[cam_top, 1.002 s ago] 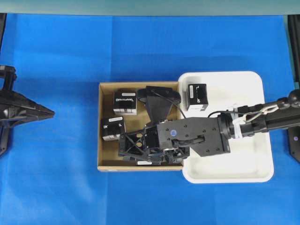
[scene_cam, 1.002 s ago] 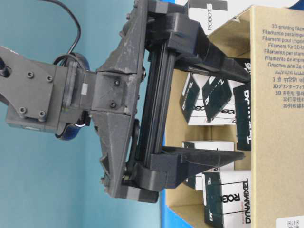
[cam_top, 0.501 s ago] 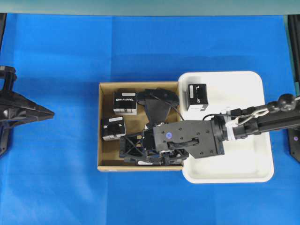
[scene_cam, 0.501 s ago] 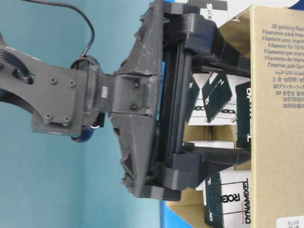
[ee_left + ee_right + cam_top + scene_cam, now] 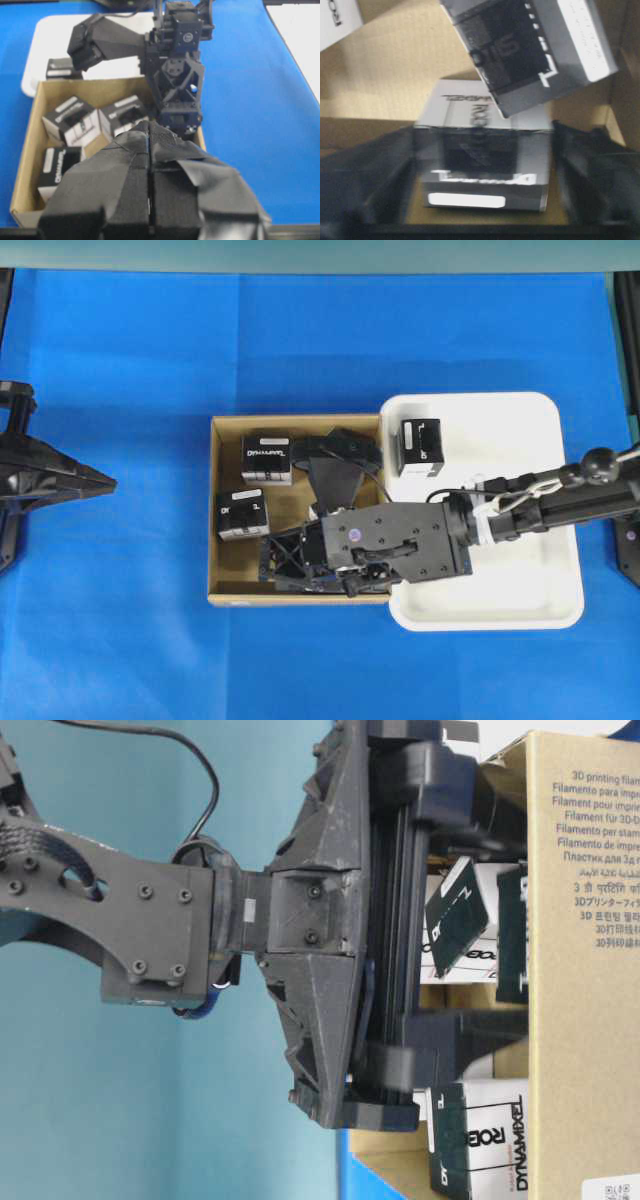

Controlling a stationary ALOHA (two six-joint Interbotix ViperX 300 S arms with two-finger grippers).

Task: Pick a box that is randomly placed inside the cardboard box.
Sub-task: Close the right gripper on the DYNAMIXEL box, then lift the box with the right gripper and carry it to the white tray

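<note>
My right gripper [image 5: 285, 562] reaches down into the brown cardboard box [image 5: 212, 510], its fingers to either side of a black box [image 5: 482, 150] with a white label strip that rests on the floor. The left finger [image 5: 375, 175] and right finger [image 5: 590, 170] stand close beside its sides; the view is blurred and contact is unclear. In the overhead view the gripper hides this box. A second black box [image 5: 530, 50] leans tilted just behind it. At the far left, away from the cardboard box, my left gripper [image 5: 100, 481] is shut and holds nothing.
Two more black boxes [image 5: 267, 458] [image 5: 240, 515] lie in the left half of the cardboard box. A white tray [image 5: 500, 570] touches its right side and holds one black box [image 5: 421, 447]. My right arm crosses over the tray. Blue cloth covers the table.
The right gripper has sunk deeper into the cardboard box and shifted slightly left. Its jaws have narrowed around the black box. The left arm has not moved.
</note>
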